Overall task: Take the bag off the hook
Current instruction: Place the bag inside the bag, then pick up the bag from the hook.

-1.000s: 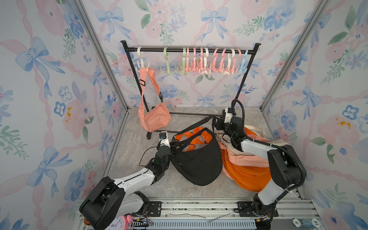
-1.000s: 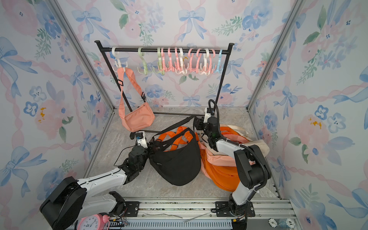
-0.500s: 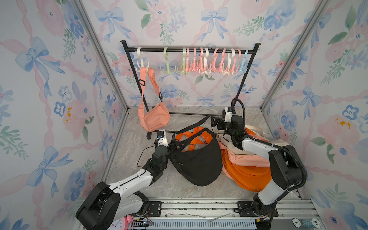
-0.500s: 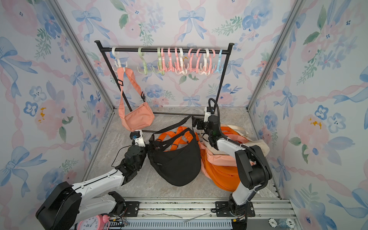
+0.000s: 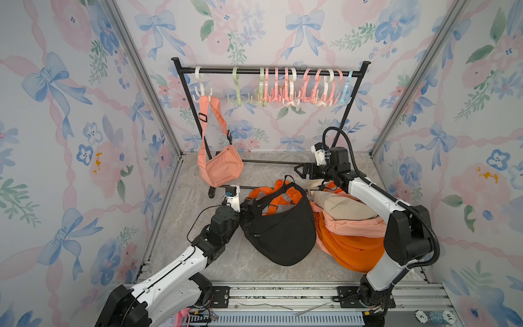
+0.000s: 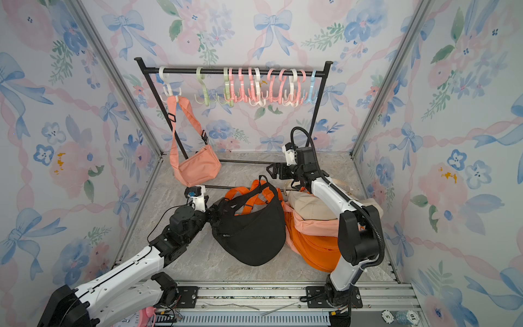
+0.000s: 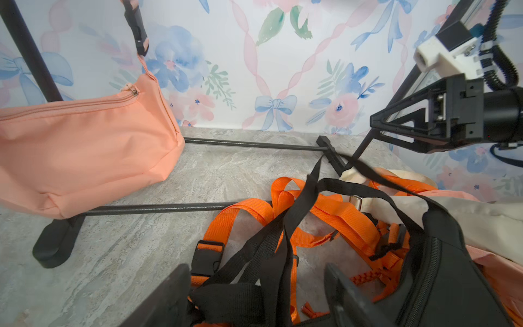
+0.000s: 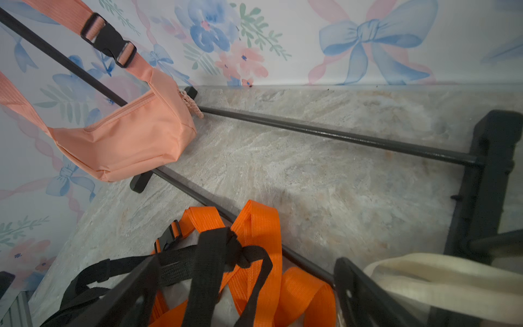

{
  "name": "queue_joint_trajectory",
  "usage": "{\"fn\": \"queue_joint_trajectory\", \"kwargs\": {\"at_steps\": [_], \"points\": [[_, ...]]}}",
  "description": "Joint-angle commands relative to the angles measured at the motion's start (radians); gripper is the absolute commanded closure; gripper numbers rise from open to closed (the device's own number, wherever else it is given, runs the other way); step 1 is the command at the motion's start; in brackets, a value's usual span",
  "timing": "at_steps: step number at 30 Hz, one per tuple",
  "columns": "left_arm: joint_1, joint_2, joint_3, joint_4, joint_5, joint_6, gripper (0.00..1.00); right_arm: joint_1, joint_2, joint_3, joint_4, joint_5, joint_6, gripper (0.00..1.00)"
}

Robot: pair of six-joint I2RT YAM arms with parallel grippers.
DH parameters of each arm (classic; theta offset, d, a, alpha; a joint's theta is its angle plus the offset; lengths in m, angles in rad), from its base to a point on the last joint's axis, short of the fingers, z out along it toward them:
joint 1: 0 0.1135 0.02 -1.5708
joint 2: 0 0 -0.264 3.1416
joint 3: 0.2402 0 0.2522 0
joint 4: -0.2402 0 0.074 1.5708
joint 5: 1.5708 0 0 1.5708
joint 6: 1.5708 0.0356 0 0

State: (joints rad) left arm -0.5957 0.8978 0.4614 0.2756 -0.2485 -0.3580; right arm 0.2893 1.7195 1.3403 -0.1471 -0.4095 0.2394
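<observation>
The salmon-pink bag hangs by its buckled strap from the white hook, pouch tilted.

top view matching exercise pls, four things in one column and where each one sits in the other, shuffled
Column 1
1. peach bag
2. black bag
3. blue hook
4. beige bag

Column 2
A. empty, at an end of the rail
B. lying on the floor
C. hanging by its strap from the white hook
D. on top of the heap of peach and orange bags

Pairs: 1-C, 2-B, 3-A, 4-D
</observation>
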Motion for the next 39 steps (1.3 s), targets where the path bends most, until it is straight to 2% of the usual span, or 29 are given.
{"fn": "queue_joint_trajectory", "kwargs": {"at_steps": [1,5,10,14,18,22,32,35,39], "points": [[0.005,-0.061,0.021,-0.074,0.003,-0.014,0.23,-0.004,-0.051,0.024,-0.145,-0.026,-0.046,0.03],[0.006,-0.122,0.008,-0.072,-0.113,0.024,0.23,0.006,-0.097,0.019,-0.158,-0.01,-0.052,0.03],[0.009,-0.175,-0.046,0.052,-0.301,0.117,0.25,0.048,-0.151,-0.033,-0.038,0.011,-0.036,0.04],[0.052,-0.191,-0.122,0.244,-0.421,0.157,0.26,0.088,-0.14,-0.017,0.049,-0.014,-0.011,0.03],[0.133,-0.139,-0.191,0.502,-0.438,0.153,0.26,0.124,-0.107,0.034,0.132,0.0,-0.008,0.03],[0.249,-0.046,-0.179,0.661,-0.312,0.203,0.27,0.145,-0.034,0.115,0.21,-0.053,0.03,0.03],[0.512,0.142,-0.058,0.771,0.078,0.217,0.26,0.186,0.163,0.345,0.285,-0.185,0.061,0.03],[0.56,0.197,-0.04,0.807,0.177,0.214,0.26,0.197,0.238,0.421,0.324,-0.207,0.055,0.03],[0.595,0.286,-0.003,0.85,0.236,0.223,0.25,0.213,0.354,0.547,0.37,-0.218,0.054,0.03]]}}
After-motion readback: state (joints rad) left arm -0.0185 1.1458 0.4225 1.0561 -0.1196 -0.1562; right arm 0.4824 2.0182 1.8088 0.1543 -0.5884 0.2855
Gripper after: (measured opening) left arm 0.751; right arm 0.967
